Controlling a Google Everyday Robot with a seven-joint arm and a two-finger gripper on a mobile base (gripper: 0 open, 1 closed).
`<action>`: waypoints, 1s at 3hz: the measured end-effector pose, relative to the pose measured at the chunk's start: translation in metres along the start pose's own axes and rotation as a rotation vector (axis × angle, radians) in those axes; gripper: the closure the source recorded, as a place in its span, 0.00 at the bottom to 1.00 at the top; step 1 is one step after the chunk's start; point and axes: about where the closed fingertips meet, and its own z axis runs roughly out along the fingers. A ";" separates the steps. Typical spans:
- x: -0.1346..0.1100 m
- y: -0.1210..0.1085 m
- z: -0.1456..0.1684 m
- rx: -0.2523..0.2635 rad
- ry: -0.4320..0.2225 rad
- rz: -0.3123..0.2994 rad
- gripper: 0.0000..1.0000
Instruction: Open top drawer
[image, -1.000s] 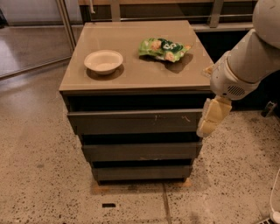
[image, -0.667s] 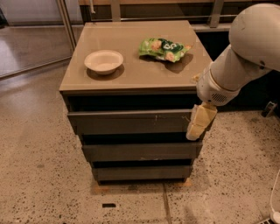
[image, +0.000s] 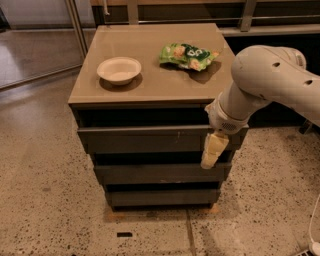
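The top drawer (image: 145, 139) is the widest dark grey flat front of the cabinet, just under the tan top, with a small pale scratch mark right of centre. A dark gap shows above its front. My gripper (image: 212, 150) is pale yellow and hangs from the white arm (image: 260, 80), pointing down. It is in front of the right end of the top drawer's front, with its tip reaching the gap below that drawer. Whether it touches the front is not clear.
A white bowl (image: 119, 70) and a green snack bag (image: 187, 55) lie on the cabinet top (image: 150, 87). Two narrower grey drawers (image: 160, 174) sit below. Speckled floor surrounds the cabinet; a rail and shelf stand behind it.
The arm has swung left and forward. The gripper has moved left, from beside the cabinet's right edge to in front of the top drawer's right end. The drawer has not moved.
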 end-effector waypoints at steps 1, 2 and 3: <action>0.009 -0.013 0.042 -0.009 0.029 0.032 0.00; 0.010 -0.013 0.045 -0.011 0.031 0.035 0.00; 0.014 -0.013 0.048 0.003 0.036 0.028 0.00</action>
